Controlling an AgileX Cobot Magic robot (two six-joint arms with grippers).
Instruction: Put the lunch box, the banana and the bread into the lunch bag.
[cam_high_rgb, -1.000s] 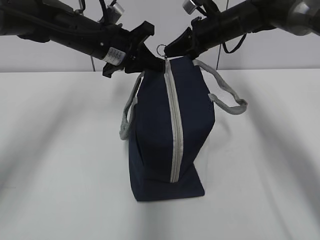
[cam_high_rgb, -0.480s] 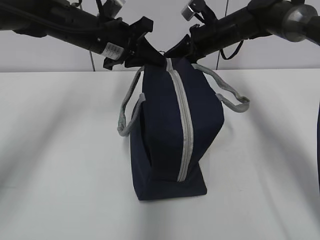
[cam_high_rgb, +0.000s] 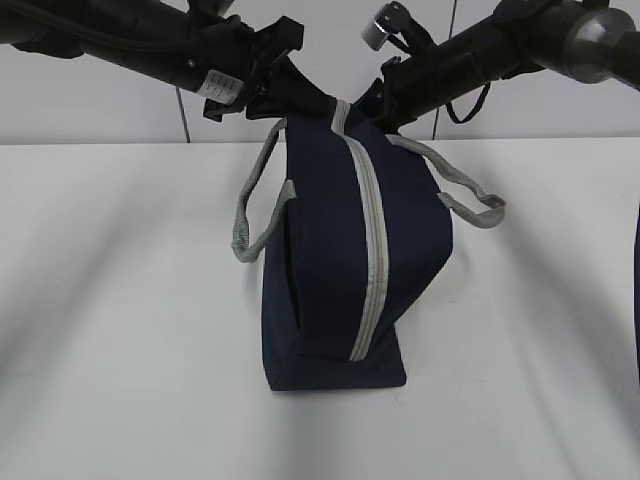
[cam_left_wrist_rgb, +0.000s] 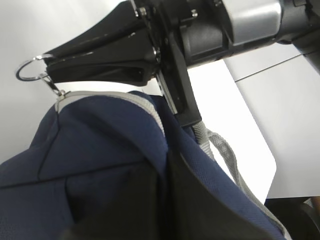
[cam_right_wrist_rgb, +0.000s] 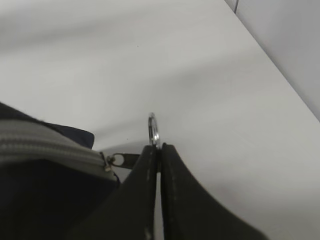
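Navy-blue fabric lunch bag (cam_high_rgb: 340, 270) w/ grey zipper (cam_high_rgb: 368, 250) stands on end near the front-middle of the white table (cam_high_rgb: 120, 330), base down, top leaning a bit, zipper shut. Grey strap handles (cam_high_rgb: 250, 215) droop on both sides. Up at the top, right gripper (cam_right_wrist_rgb: 159, 150) is clenched on the metal ring pull (cam_right_wrist_rgb: 153, 129); left gripper (cam_high_rgb: 285, 95) pinches the bag's top corner fabric, jaws nearly closed.

The lunch bag (cam_high_rgb: 325, 250) is plain navy blue. Its zipper (cam_high_rgb: 372, 250) and handles (cam_high_rgb: 250, 225) are grey. The worktop (cam_high_rgb: 120, 350) is white.
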